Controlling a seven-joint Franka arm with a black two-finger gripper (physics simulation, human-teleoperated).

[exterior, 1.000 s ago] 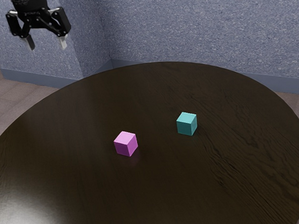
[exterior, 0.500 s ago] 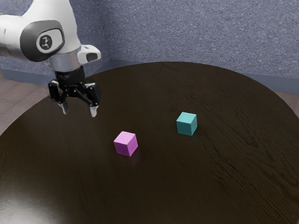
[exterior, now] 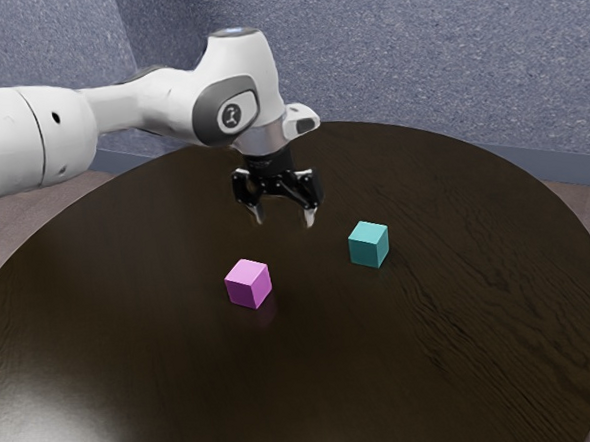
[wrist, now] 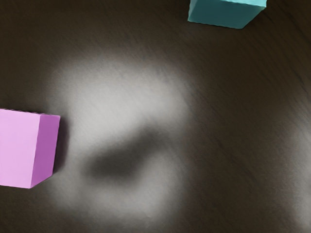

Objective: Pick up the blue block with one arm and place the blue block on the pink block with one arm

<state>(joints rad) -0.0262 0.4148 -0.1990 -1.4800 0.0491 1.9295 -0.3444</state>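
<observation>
The white arm reaches in from the exterior view's left, its tool [exterior: 284, 220] pointing down above the dark table [exterior: 461, 311], fingers apart and empty. The blue block [exterior: 369, 244] rests on the table to the exterior view's right of the tool, well apart from the pink block [exterior: 248, 283]. The wrist view adds a dark shadow [wrist: 121, 162] on the table beside the pink block.

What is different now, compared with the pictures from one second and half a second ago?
The gripper moved down and toward the exterior view's right, from the upper left corner to a place above the table, near both blocks. It is open and has taken hold of nothing. The blue block and the pink block stayed where they were, apart on the table.
</observation>
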